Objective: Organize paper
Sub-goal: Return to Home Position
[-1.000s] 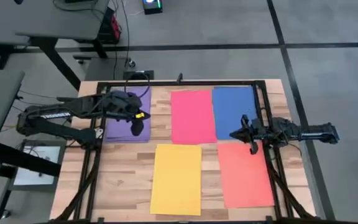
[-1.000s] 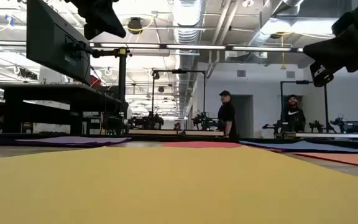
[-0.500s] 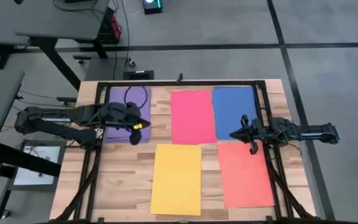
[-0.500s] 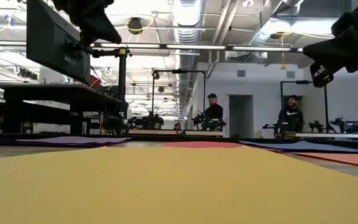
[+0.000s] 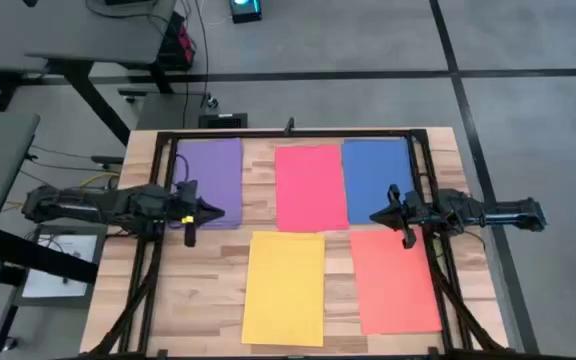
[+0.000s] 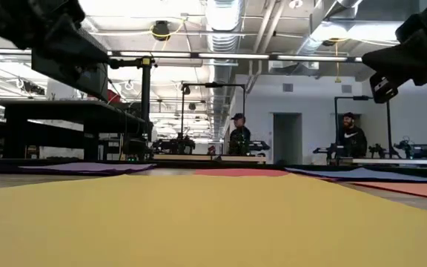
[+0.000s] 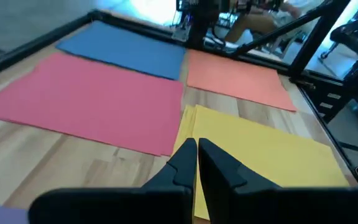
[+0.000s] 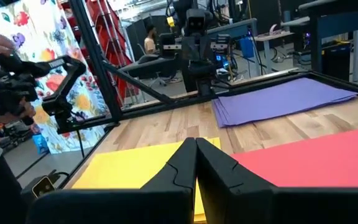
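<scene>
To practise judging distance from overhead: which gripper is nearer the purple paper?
Left. The left gripper is over the purple paper's corner; the right gripper is beyond the red paper, at the blue paper's edge.

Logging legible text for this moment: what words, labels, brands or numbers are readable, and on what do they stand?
No text is readable in any view.
The coloured paper is plain, with no print on it.
On the white sheet left of the table, any marks are too small to read.

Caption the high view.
Sorted on table: purple paper, red paper, blue paper, yellow paper, orange paper; left gripper, right gripper shut above.
</scene>
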`<act>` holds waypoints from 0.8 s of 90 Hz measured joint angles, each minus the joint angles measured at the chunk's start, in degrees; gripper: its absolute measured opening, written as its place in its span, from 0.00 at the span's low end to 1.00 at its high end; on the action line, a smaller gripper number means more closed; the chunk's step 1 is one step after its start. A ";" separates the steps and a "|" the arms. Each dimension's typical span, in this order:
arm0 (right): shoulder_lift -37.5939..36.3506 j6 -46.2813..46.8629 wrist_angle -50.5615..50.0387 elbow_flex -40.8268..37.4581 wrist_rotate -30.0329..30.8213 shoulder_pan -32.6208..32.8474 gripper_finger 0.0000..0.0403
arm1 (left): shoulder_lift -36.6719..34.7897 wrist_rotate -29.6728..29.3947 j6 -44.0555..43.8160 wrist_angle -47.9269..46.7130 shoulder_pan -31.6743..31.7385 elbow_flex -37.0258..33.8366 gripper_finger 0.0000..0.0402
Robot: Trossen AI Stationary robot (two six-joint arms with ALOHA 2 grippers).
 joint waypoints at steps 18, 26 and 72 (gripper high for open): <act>0.01 -0.02 0.03 0.00 0.02 0.00 0.00 | -8.94 0.00 2.95 0.35 0.00 -5.55 0.00; 0.02 -0.02 0.04 0.00 0.04 0.00 0.00 | -13.26 0.02 2.53 2.10 0.00 -9.55 0.00; 0.04 -0.13 -0.15 0.09 0.42 0.00 0.00 | -21.61 1.73 13.24 9.46 1.47 -17.33 0.00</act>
